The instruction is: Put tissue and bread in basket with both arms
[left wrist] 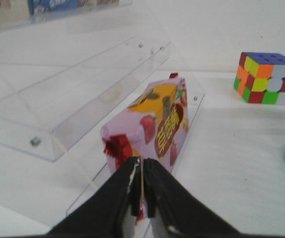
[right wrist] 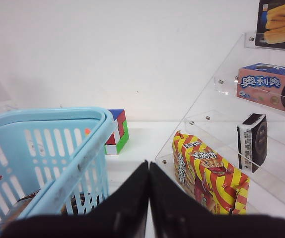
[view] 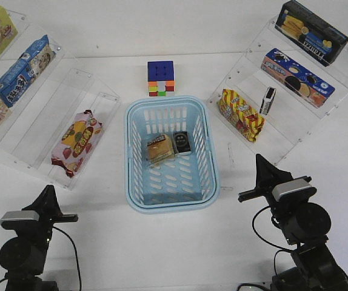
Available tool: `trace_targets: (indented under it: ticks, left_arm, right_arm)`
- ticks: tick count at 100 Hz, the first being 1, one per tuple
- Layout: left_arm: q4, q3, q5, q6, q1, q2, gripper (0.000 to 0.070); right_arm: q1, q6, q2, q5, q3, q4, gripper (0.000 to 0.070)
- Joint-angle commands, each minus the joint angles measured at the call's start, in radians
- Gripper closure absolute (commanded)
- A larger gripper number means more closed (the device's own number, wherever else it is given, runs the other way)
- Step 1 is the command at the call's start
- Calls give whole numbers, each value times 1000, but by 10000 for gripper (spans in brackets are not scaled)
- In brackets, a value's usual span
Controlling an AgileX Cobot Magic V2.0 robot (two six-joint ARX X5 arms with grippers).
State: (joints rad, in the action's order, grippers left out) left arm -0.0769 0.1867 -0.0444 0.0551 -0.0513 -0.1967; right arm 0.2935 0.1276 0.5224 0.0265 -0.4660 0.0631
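Note:
The light blue basket [view: 171, 205] stands at the table's middle. The bread [view: 160, 149] and the black tissue pack [view: 182, 142] lie side by side on its floor, bread on the left. My left gripper [view: 48, 195] is shut and empty, low at the front left, apart from the basket. In the left wrist view its tips [left wrist: 142, 166] point at a pink-red packet. My right gripper [view: 261, 165] is shut and empty to the right of the basket. In the right wrist view its tips [right wrist: 148, 168] sit beside the basket's rim [right wrist: 58, 116].
Clear acrylic shelves stand on both sides. The pink-red packet [view: 77, 142] lies on the left shelf's lowest step. A yellow-red striped snack bag [view: 240, 114] and a small black-and-white pack [view: 269, 100] are on the right shelf. A colour cube [view: 160, 77] stands behind the basket.

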Motion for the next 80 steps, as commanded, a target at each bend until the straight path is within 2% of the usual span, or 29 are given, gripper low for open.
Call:
trace_targets:
  ticks: [1, 27, 49, 80]
  left_arm:
    - [-29, -32, 23, 13, 6, 52, 699]
    - [-15, -171, 30, 1, 7, 193, 699]
    - [55, -173, 48, -104, 7, 193, 699]
    - [73, -173, 47, -103, 6, 193, 699]
  right_arm:
    - [3, 3, 2, 0, -8, 11, 700]
    - [3, 3, 2, 0, -8, 11, 700]
    - [3, 3, 2, 0, -8, 11, 700]
    - [3, 3, 2, 0, -8, 11, 700]
